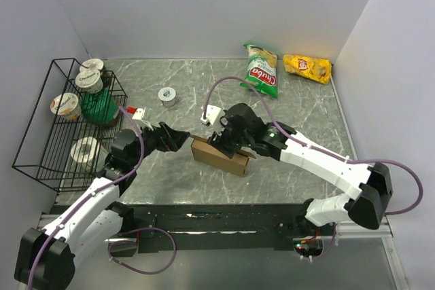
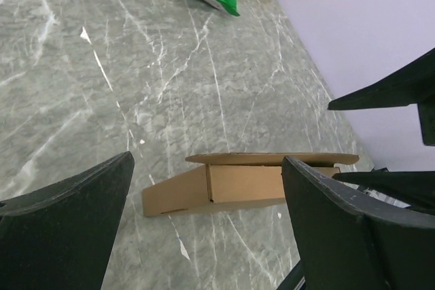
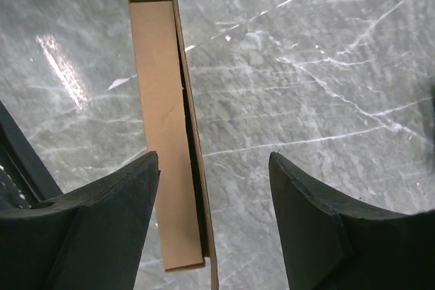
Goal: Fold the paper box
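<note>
The paper box (image 1: 219,155) lay just under the right gripper (image 3: 212,157), whose fingers (image 3: 102,236) were spread open. The left gripper (image 1: 183,139), wide open too, sat beside it. A green bag (image 1: 262,70) and a yellow bag (image 1: 307,67) lay far beyond.

The paper box (image 1: 219,156) is plain brown cardboard with no print. It lies near the middle of the grey marbled worktop (image 1: 306,110), folded into a low, long shape. In the left wrist view the box (image 2: 245,183) has a thin top panel that overhangs its side wall a little, and one end flap slopes down to the surface. In the right wrist view a dark narrow slit shows along the box (image 3: 163,134), under the top panel, so it is not fully closed.
</note>
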You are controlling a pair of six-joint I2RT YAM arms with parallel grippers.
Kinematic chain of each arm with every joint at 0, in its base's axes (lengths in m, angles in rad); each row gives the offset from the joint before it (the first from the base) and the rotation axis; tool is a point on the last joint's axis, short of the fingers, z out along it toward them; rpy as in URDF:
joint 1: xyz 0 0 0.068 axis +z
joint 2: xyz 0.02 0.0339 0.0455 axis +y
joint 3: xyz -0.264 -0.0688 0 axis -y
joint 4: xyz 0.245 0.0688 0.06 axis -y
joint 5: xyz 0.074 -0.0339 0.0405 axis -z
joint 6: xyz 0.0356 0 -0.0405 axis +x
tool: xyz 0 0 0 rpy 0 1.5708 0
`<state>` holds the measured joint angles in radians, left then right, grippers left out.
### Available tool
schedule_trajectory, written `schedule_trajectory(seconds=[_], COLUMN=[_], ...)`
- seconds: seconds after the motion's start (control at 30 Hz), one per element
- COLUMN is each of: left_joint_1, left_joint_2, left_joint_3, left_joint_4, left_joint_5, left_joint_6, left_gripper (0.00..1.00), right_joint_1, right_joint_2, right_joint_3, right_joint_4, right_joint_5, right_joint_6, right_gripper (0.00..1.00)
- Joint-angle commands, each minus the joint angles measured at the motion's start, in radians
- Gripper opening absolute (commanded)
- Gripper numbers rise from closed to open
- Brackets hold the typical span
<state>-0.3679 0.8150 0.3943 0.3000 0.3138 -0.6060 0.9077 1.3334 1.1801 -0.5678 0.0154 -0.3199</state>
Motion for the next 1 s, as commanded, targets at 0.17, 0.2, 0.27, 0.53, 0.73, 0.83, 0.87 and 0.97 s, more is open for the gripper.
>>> schedule_trajectory(seconds=[0.17, 0.2, 0.27, 0.53, 0.73, 0.83, 0.87, 0.97], left_joint_1=[0.007, 0.007, 0.009, 0.015, 0.018, 0.018, 0.018, 0.018], left_joint_2=[0.022, 0.027, 0.045, 0.107, 0.127, 0.13, 0.131, 0.128], left_joint_3=[-0.057, -0.066, -0.081, -0.098, -0.092, -0.091, -0.089, -0.089], left_joint_4=[0.211, 0.252, 0.277, 0.341, 0.36, 0.36, 0.358, 0.355], left_joint_5=[0.1, 0.12, 0.142, 0.2, 0.209, 0.212, 0.212, 0.211], left_joint_6=[0.058, 0.072, 0.086, 0.143, 0.147, 0.149, 0.147, 0.147], left_gripper=[0.96, 0.96, 0.96, 0.96, 0.96, 0.96, 0.96, 0.96], right_joint_1=[-0.061, -0.076, -0.116, -0.196, -0.199, -0.199, -0.199, -0.197], right_joint_2=[-0.18, -0.197, -0.259, -0.499, -0.536, -0.525, -0.519, -0.496], right_joint_3=[-0.086, -0.118, -0.155, -0.324, -0.378, -0.392, -0.393, -0.404], right_joint_4=[0.037, 0.039, 0.042, 0.003, -0.006, 0.005, 0.005, 0.012], right_joint_5=[-0.051, -0.063, -0.086, -0.117, -0.146, -0.143, -0.135, -0.115], right_joint_6=[0.145, 0.163, 0.218, 0.39, 0.418, 0.415, 0.413, 0.401], right_gripper=[0.81, 0.81, 0.82, 0.81, 0.78, 0.74, 0.73, 0.7])
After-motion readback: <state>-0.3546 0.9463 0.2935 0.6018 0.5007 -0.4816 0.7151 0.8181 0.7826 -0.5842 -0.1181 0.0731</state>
